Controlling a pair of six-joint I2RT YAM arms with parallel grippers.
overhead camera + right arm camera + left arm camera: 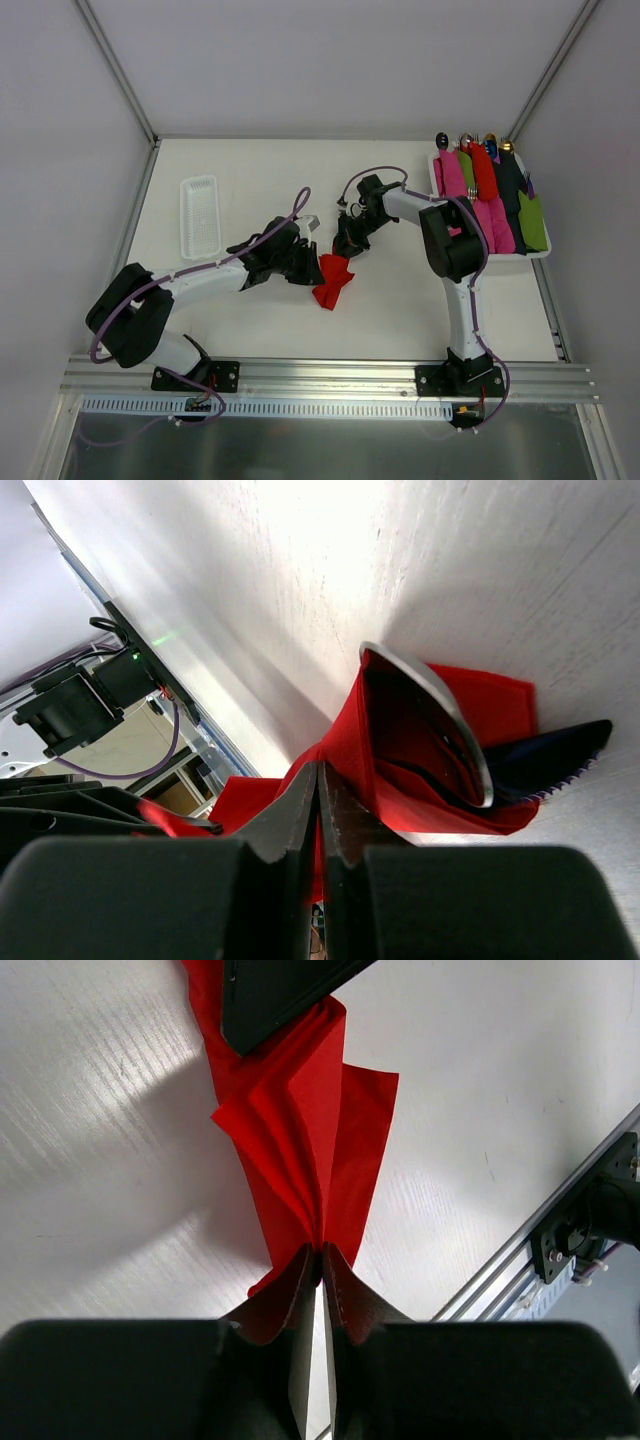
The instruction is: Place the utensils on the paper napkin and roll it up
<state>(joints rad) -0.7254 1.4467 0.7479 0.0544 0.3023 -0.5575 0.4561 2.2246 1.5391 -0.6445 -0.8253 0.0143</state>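
The red paper napkin [332, 281] lies crumpled and bunched at mid-table between my two grippers. My left gripper [311, 263] is shut on one end of it; in the left wrist view the fingertips [322, 1256] pinch the gathered red paper [315, 1130]. My right gripper [347, 246] is shut on the other end [320, 772]. In the right wrist view a silver utensil [442, 718] shows inside a fold of the napkin [400, 730]. A dark flat piece [560, 750] sticks out beneath that fold. Other utensils show in the back-right tray.
A white ribbed plastic tray [200, 215] lies at the back left. A white tray [540, 252] at the back right holds pink, red, green and dark rolled bundles. A metal rail [330, 378] runs along the near edge, and grey walls close in the table.
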